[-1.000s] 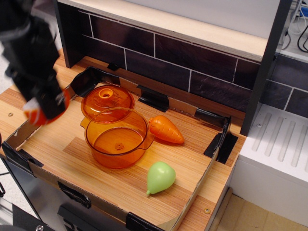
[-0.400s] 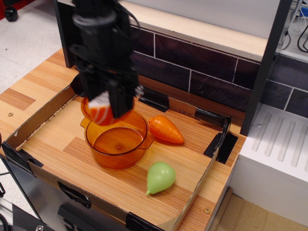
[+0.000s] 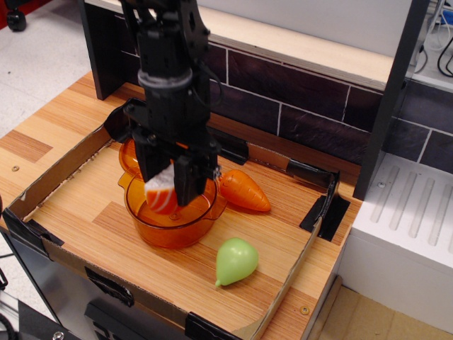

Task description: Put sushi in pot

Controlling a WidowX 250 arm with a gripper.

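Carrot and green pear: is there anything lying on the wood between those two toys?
Nothing. In this one camera view, the stretch between the carrot and the pear is bare wood; the pot sits off to their left.

From my console I see the black arm coming down from the top of the view, its wrist pointing almost straight down. The pincer point(image 3: 168, 193) hangs low with its dark fingers point(image 3: 185, 185) closed around the sushi point(image 3: 162, 197) (held tilted between them), just inside the rim of the pot point(image 3: 172, 228).
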